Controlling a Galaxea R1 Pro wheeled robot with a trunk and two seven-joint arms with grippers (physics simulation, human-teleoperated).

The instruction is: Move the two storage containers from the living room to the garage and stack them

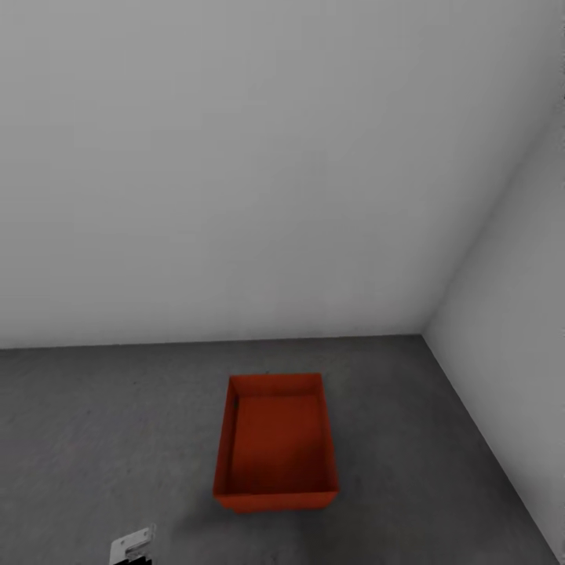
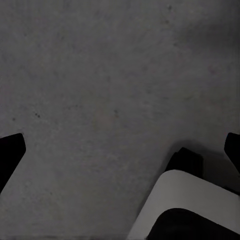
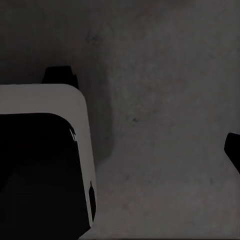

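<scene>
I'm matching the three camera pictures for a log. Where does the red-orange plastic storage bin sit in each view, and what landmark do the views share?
Head view: the red-orange rectangular plastic storage bin stands low and centre, open side up, near the corner of the grey-white walls.
Left wrist view: not in it.
Right wrist view: not in it.
Shared landmark: the dark grey mottled concrete floor.

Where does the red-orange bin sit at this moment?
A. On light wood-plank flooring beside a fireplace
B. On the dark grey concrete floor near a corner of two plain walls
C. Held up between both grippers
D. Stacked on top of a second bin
B: in the head view the red-orange bin rests alone on the concrete floor, near the corner of the plain walls.
</scene>
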